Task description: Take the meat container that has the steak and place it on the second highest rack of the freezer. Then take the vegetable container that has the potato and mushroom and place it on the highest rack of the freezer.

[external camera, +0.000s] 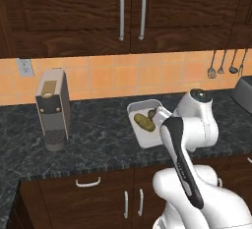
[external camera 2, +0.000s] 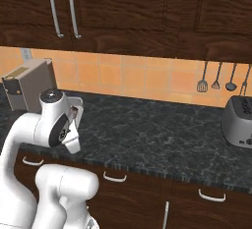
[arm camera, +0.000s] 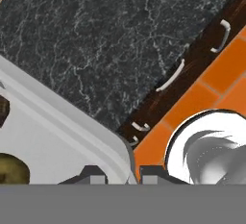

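Straddling the near rim of the vegetable container (arm camera: 72,136), my gripper (arm camera: 117,174) shows in the hand view as two dark fingertips, one just inside the white wall and one just outside it. I read the jaws as closed on that rim, since the wall passes directly between the tips with almost no gap.

In the left base view the gripper (external camera: 158,119) sits at the right edge of the container (external camera: 140,142), largely hidden behind the white wrist. The container is held above the dark speckled counter (external camera: 93,139), near its front edge. Inside it lies the potato (external camera: 144,122), a yellowish-olive oval, with the mushroom (external camera: 152,112), a smaller dark-brown lump, just beside it toward the back wall. In the hand view, the potato (arm camera: 12,169) appears at the lower left and a dark-brown piece at the left edge is probably the mushroom (arm camera: 3,110).

Farther out, a grey coffee machine (external camera: 52,109) stands on the counter well to the left of the container. A toaster (external camera 2: 237,120) stands at the far right in the right base view, with utensils (external camera 2: 216,78) hanging on the orange tiled wall above it. Dark wood cabinets (external camera: 130,12) run overhead.
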Controlling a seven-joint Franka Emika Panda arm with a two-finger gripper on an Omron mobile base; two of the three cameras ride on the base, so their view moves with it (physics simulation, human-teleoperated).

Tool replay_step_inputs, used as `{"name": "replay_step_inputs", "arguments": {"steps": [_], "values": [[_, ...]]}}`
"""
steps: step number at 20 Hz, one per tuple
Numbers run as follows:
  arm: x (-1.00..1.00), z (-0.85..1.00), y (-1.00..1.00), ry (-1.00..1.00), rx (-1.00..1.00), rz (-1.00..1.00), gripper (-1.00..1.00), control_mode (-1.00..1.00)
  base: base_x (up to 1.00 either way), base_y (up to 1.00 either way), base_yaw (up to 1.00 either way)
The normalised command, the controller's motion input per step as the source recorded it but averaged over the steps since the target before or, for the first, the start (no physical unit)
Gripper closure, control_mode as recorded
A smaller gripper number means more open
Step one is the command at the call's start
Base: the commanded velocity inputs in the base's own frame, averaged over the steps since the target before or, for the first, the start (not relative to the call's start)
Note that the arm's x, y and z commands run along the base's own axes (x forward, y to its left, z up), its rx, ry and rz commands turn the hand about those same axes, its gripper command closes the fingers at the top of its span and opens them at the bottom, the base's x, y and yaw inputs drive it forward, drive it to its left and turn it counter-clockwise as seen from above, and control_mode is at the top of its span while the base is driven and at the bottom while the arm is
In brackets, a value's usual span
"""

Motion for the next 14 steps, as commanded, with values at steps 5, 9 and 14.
{"name": "replay_step_inputs", "arguments": {"steps": [5, 9, 14], "values": [[-0.9, 0.65, -0.36, -0.03, 0.08, 0.0, 1.0, -1.0, 0.0, 0.0, 0.0], [-0.66, 0.32, -0.52, -0.03, 0.08, 0.0, 1.0, -1.0, 0.0, 0.0, 0.0], [-0.03, 0.0, 0.0, 0.0, 0.0, 0.0, 1.0, -1.0, 0.0, 0.0, 0.0]]}}
